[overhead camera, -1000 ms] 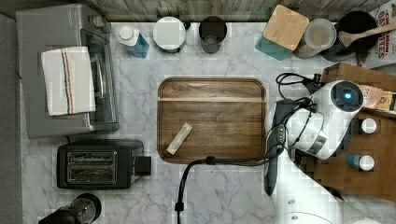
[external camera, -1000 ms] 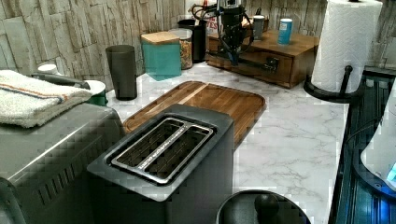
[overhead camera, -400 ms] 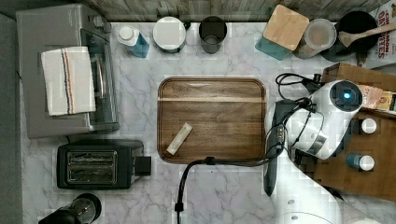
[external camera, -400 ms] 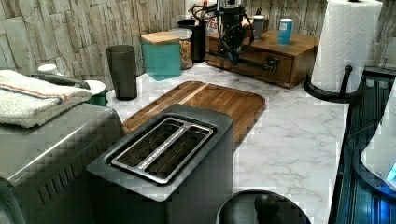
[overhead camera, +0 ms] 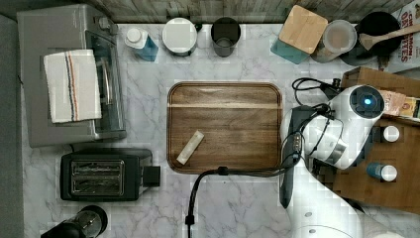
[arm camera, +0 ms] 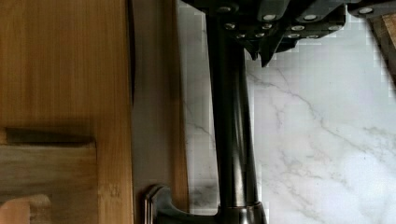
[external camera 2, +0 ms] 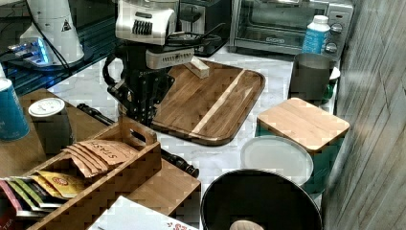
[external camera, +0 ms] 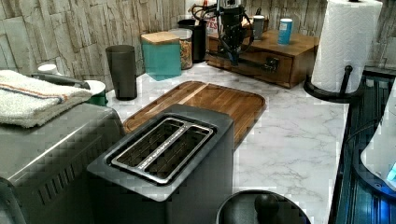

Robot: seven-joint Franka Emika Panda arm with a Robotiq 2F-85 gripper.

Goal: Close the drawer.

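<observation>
The drawer (external camera: pixel 261 59) sits in the front of a low wooden box (external camera: pixel 301 46) at the back of the surface (external camera: pixel 289 135), on the left view's right. It looks almost pushed in, with maybe a little way left to go.

It is made of wood, so it is hard and stiff. It will not bend or break from a push. It looks wide and flat, so it is likely not very heavy. It should slide straight back if the push is straight. A push at one end could turn it a bit and make it stick.

A long dark bar (arm camera: pixel 231 130) runs along the front as a handle. It looks smooth and shiny, so it may be slippery. The best spot to push is the middle of the bar or the flat wood front just behind it.

The jaws hang right next to the bar, a little way above the surface. They are closed or nearly closed.

A big wooden board (overhead camera: pixel 225 126) lies close by. Cups (external camera: pixel 285 31) stand on top of the box and could wobble from a hard shove.
</observation>
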